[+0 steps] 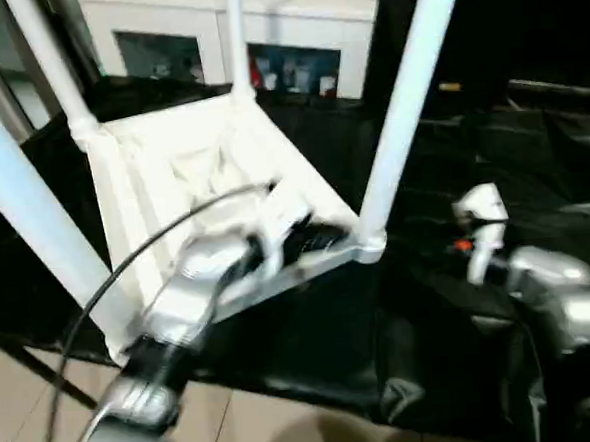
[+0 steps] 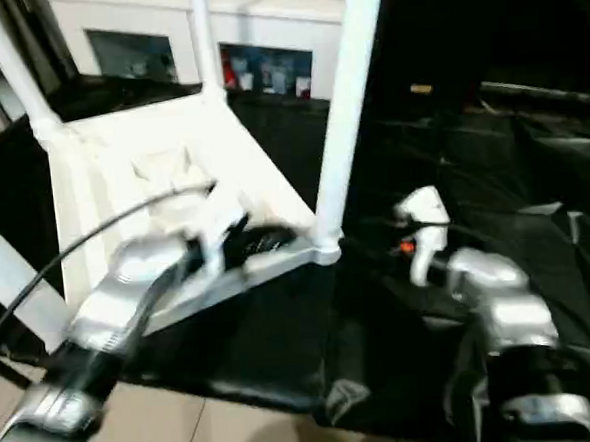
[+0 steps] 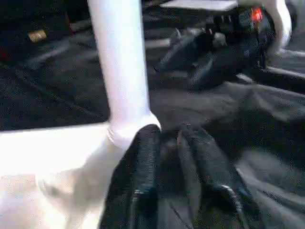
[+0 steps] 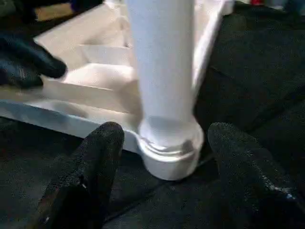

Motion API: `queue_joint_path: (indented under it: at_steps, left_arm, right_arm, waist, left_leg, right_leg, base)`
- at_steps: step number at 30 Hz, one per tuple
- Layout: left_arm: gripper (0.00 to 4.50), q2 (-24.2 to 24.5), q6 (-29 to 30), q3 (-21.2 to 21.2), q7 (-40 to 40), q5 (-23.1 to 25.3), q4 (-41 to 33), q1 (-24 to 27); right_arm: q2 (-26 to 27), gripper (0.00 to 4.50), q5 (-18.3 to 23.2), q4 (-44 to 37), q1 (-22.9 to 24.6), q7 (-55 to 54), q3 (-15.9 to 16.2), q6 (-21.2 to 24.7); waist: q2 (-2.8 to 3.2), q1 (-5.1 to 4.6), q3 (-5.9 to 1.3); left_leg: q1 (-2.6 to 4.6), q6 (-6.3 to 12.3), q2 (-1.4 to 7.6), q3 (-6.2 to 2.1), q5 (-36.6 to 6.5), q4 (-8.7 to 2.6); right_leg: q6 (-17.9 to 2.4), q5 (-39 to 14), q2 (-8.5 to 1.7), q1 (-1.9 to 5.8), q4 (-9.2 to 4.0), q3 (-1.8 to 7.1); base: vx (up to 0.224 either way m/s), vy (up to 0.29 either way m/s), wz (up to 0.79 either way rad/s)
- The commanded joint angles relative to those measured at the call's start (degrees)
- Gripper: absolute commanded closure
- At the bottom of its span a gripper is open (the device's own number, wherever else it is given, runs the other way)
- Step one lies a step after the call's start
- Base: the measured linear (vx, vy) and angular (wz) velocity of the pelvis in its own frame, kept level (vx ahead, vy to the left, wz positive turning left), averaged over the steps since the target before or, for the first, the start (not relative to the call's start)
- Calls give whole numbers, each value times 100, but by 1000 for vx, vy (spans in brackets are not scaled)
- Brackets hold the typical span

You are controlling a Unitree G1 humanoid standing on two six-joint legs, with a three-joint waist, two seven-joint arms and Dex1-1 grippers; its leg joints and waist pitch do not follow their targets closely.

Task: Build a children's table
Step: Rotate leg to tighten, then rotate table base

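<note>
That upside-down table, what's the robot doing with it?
The robot is building a children's table. The white tabletop lies upside down on a black cloth, and all four legs stand in its corner sockets. The left end effector is at the tabletop's near edge, beside the nearest right leg. The right end effector is open, its fingers apart and pointing at that leg but still short of it.

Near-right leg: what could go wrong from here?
1. Right gripper stands open with its fingertips short of the leg's socket, not gripping; if that joint isn't fully seated, the leg could lean.
2. Left gripper sits against the tabletop rim beside the same socket; a sideways pull may drag the upturned table across the black cloth.
</note>
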Motion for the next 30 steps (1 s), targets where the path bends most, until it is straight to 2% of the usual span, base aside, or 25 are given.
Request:
queue_joint_path:
  at_steps: [1,2,3,5,6,7,8,10,12,13,14,16,18,19,20,21,24,26,27,28,30]
  left_arm:
    - [332,222,375,-31,-202,-225,-573,153]
    - [323,307,519,-46,-268,-291,-730,242]
    - [320,414,728,-62,-353,-376,-952,373]
    - [302,625,1182,-114,-533,-557,-1392,662]
    - [278,631,1196,-116,-539,-562,-1406,671]
    - [274,682,1283,-145,-582,-592,-1484,739]
    - [273,731,1397,-173,-628,-622,-1588,817]
    - [257,745,1549,-191,-612,-673,-1752,994]
    - [242,749,1582,-203,-556,-678,-1829,1076]
    - [227,741,1596,-203,-475,-669,-1874,1143]
    - [227,764,1694,-216,-370,-684,-1984,1270]
    - [210,858,1888,-253,-309,-714,-2204,1473]
    - [196,913,1980,-257,-279,-722,-2345,1611]
    - [189,959,2083,-238,-259,-761,-2486,1733]
    - [186,994,2164,-215,-242,-786,-2612,1825]
    - [185,1023,2235,-185,-212,-801,-2731,1913]
    - [149,1099,2350,-138,-106,-850,-2996,2099]
    - [147,1126,2409,-113,1,-885,-3139,2213]
    - [143,1126,2409,-113,1,-885,-3139,2213]
    - [129,1101,2429,-103,78,-890,-3200,2265]
    - [112,1101,2432,-93,103,-892,-3233,2296]
  right_arm:
    - [-148,138,193,-263,56,332,89,258]
    - [-169,138,202,-304,74,396,132,293]
    - [-164,138,255,-366,94,494,192,391]
    - [-46,138,237,-434,94,570,347,424]
    - [-40,138,234,-435,93,569,351,422]
    - [39,138,226,-424,66,536,385,434]
    - [133,155,191,-403,32,469,429,429]
    - [508,173,45,-159,-150,103,499,293]
    - [674,176,-51,-33,-238,-98,534,202]
    - [808,202,-90,55,-306,-213,562,170]
    - [971,202,-107,157,-389,-277,633,160]
    - [1152,222,-164,326,-498,-376,690,72]
    - [1263,230,-266,519,-603,-574,685,-97]
    - [1357,242,-343,768,-741,-823,623,-257]
    - [1428,252,-433,1010,-874,-1109,542,-413]
    - [1482,260,-532,1306,-1037,-1470,450,-559]
    - [1510,287,-770,2106,-1472,-2417,271,-915]
    - [1440,300,-962,2759,-1834,-3206,191,-1149]
    - [1440,306,-962,2759,-1834,-3206,191,-1149]
    - [1373,317,-1025,3110,-2040,-3622,139,-1267]
    - [1337,331,-1070,3343,-2183,-3890,110,-1344]
  waist:
    - [-78,25,-370]
    - [-136,19,-365]
    - [-102,27,-364]
    - [-112,19,-353]
    - [-98,7,-348]
    - [-95,7,-348]
    - [-97,18,-358]
    - [-130,-11,-353]
    - [-113,-25,-356]
    - [-131,-16,-358]
    - [-122,-6,-352]
    - [-129,-11,-351]
    - [-117,-21,-355]
    - [-105,-19,-366]
    - [-112,-26,-361]
    - [-123,-28,-359]
    - [-105,-26,-357]
    - [-111,-34,-358]
    - [-110,-22,-353]
    - [-117,-13,-338]
    - [-130,-19,-363]
  left_leg:
    - [54,335,146,-25,-1216,-366]
    - [49,342,145,-21,-1222,-367]
    - [67,317,145,-22,-1239,-372]
    - [52,265,159,-33,-1233,-387]
    - [50,248,152,-36,-1274,-396]
    - [69,239,146,-25,-1301,-391]
    - [92,225,143,-18,-1272,-379]
    - [45,168,139,-30,-1222,-401]
    - [51,130,135,-36,-1188,-403]
    - [55,125,137,-29,-1191,-397]
    - [81,108,140,-22,-1222,-398]
    - [67,76,143,-26,-1248,-412]
    - [61,52,146,-31,-1181,-419]
    - [82,20,152,-31,-1160,-415]
    - [66,18,143,-31,-1139,-423]
    - [81,-10,140,-21,-1150,-420]
    - [102,-107,138,-14,-1197,-420]
    - [124,-170,122,3,-1277,-406]
    - [132,-172,116,10,-1326,-400]
    - [158,-164,111,27,-1458,-392]
    - [114,-197,112,3,-1435,-404]
  right_leg:
    - [-977,-1903,-338,323,-482,232]
    - [-967,-1910,-325,313,-486,227]
    - [-969,-1948,-326,299,-483,229]
    - [-1017,-1890,-334,305,-451,229]
    - [-985,-1967,-330,295,-465,231]
    - [-969,-1992,-317,277,-485,233]
    - [-995,-1896,-320,265,-478,245]
    - [-992,-1865,-327,288,-455,240]
    - [-999,-1861,-335,283,-453,242]
    - [-984,-1861,-332,281,-457,244]
    - [-984,-1846,-326,262,-452,257]
    - [-953,-1806,-320,275,-440,253]
    - [-981,-1661,-318,279,-421,257]
    - [-1027,-1599,-327,263,-400,259]
    - [-1023,-1575,-313,279,-405,255]
    - [-1032,-1555,-310,270,-409,259]
    - [-1073,-1552,-315,253,-396,262]
    - [-1070,-1527,-292,238,-383,262]
    - [-1027,-1559,-283,235,-397,264]
    - [-950,-1656,-267,203,-418,272]
    - [-869,-1693,-284,256,-398,257]
  base:
    - [0,0,0]
    - [0,0,0]
    - [0,0,0]
    - [0,0,0]
    - [0,0,0]
    - [0,0,0]
    - [0,0,0]
    - [0,0,0]
    - [0,0,0]
    - [0,0,0]
    - [0,0,0]
    - [0,0,0]
    - [0,0,0]
    - [0,0,0]
    - [0,0,0]
    - [0,0,0]
    - [0,0,0]
    - [0,0,0]
    - [0,0,0]
    - [0,0,0]
    - [0,0,0]
